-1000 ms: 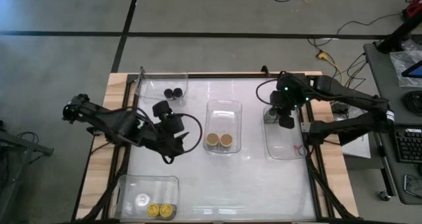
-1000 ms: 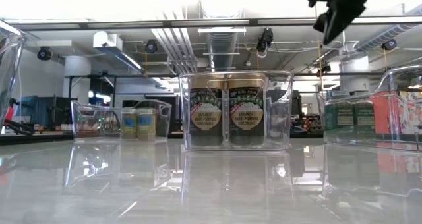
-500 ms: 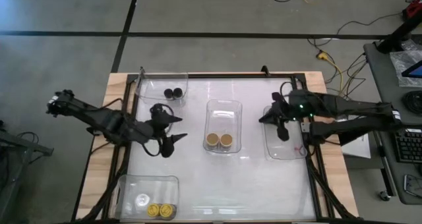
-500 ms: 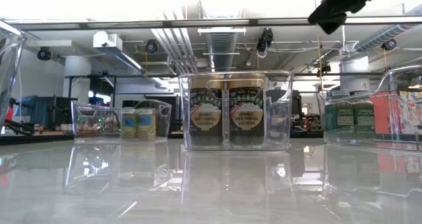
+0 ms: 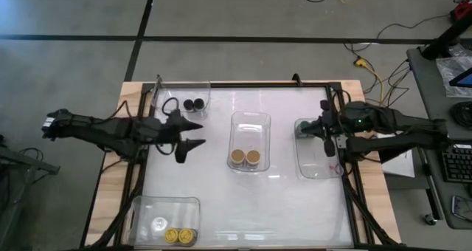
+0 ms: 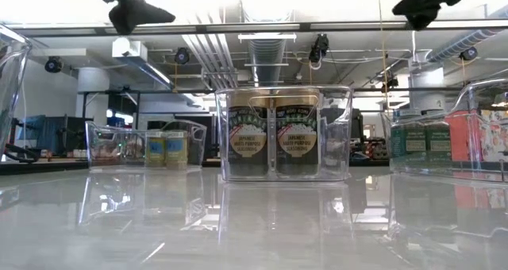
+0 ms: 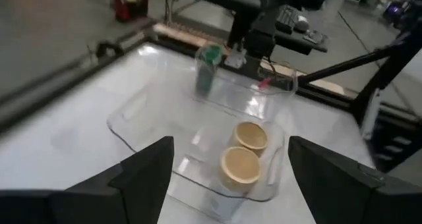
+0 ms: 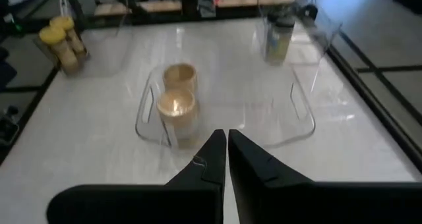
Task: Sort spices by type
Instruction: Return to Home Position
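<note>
Two tan-lidded spice jars (image 5: 245,157) stand in the middle clear bin (image 5: 250,122). Two black-lidded ones (image 5: 194,103) stand in the far-left bin and two yellow-lidded ones (image 5: 179,236) in the near-left bin. Green-labelled jars (image 6: 418,139) stand in the right bin, half hidden from above by my right arm. My left gripper (image 5: 198,133) hangs open and nearly level, left of the middle bin, with nothing between its fingers (image 7: 231,145). My right gripper (image 5: 308,125) is shut, nothing in it, above the right bin's far end (image 8: 221,137).
Four clear bins stand on the glossy white tabletop: far left, near left (image 5: 164,207), middle and right (image 5: 318,166). A white round object (image 5: 158,224) lies beside the yellow jars. A dark frame (image 5: 140,133) runs round the table.
My left gripper has tipped from pointing down to nearly level and swung toward the far edge as its arm drew back toward the table's left edge; it stays open. My right gripper has also tipped up to nearly level and drawn back a little toward the right edge.
</note>
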`<action>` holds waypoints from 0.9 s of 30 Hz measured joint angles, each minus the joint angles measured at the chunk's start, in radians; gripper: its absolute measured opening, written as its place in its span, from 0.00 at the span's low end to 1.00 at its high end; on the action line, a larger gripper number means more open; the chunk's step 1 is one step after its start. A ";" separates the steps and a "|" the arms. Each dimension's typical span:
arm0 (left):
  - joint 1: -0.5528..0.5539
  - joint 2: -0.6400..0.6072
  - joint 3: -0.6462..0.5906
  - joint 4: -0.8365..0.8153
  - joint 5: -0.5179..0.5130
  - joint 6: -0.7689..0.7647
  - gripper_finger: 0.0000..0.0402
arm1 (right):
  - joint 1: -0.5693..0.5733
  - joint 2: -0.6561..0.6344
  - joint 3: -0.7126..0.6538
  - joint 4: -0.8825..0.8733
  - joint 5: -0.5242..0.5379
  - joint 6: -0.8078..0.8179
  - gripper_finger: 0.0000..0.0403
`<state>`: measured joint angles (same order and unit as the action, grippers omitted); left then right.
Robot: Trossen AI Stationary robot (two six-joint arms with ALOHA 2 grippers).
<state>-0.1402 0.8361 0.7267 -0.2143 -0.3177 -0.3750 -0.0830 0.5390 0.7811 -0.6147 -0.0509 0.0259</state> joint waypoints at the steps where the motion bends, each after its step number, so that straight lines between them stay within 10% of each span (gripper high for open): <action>1: 0.000 -0.020 -0.011 0.003 -0.014 0.030 0.70 | 0.000 -0.004 0.000 -0.018 0.000 0.000 0.02; 12: -0.001 -0.142 -0.254 0.041 -0.269 -0.037 0.70 | 0.000 -0.016 -0.024 -0.072 -0.001 0.051 0.02; 21: -0.002 -0.142 -0.488 0.494 -0.248 0.079 0.70 | 0.000 -0.133 -0.177 0.243 -0.035 -0.007 0.03; 27: -0.001 -0.160 -0.541 0.396 -0.246 -0.025 0.70 | 0.000 -0.204 -0.291 0.267 -0.027 0.050 0.03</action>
<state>-0.1413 0.6763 0.1855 0.1817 -0.5641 -0.4002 -0.0830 0.3348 0.4905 -0.3474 -0.0781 0.0759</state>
